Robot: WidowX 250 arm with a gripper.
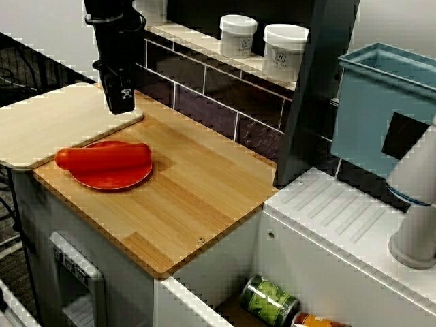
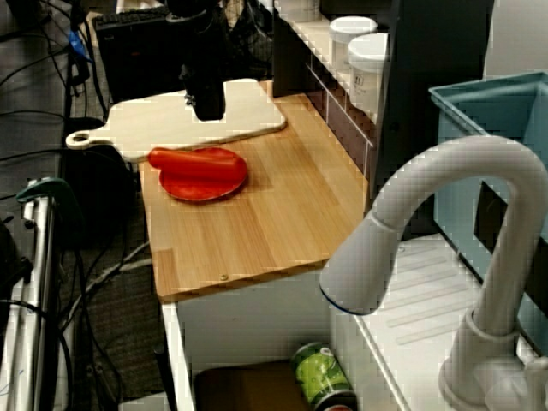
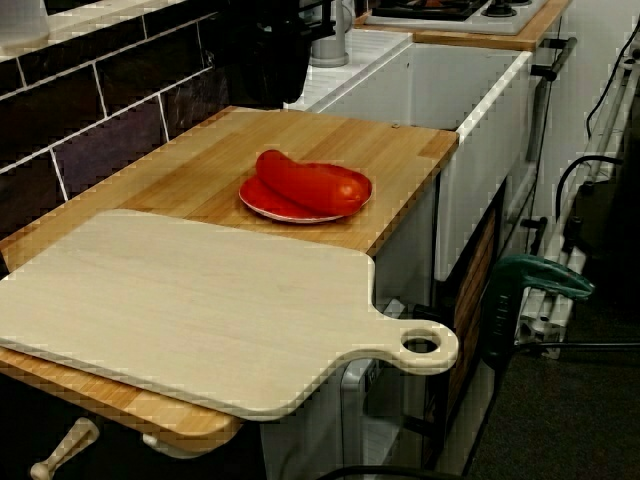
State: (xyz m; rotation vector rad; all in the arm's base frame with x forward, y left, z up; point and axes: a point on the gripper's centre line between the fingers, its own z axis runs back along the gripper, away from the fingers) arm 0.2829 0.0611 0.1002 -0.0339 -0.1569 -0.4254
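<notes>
Counter (image 1: pixel 204 197): pepper (image 1: pixel 102 157) on plate (image 1: pixel 112 180) near hand (image 1: pixel 120 106), apparently apart.

in the low view along the counter you're looking at a pale cutting board (image 3: pixel 190 310) lying flat in the foreground, its handle with the round hole poking out past the edge of the wooden counter (image 3: pixel 330 140). just beyond it, apart from the board, a red pepper (image 3: pixel 310 182) is lying on its side across a red plate (image 3: pixel 280 212). dark tiles (image 3: pixel 100 140) are running along the left, and a white sink (image 3: pixel 470 90) is sitting past the counter's far end.
</notes>
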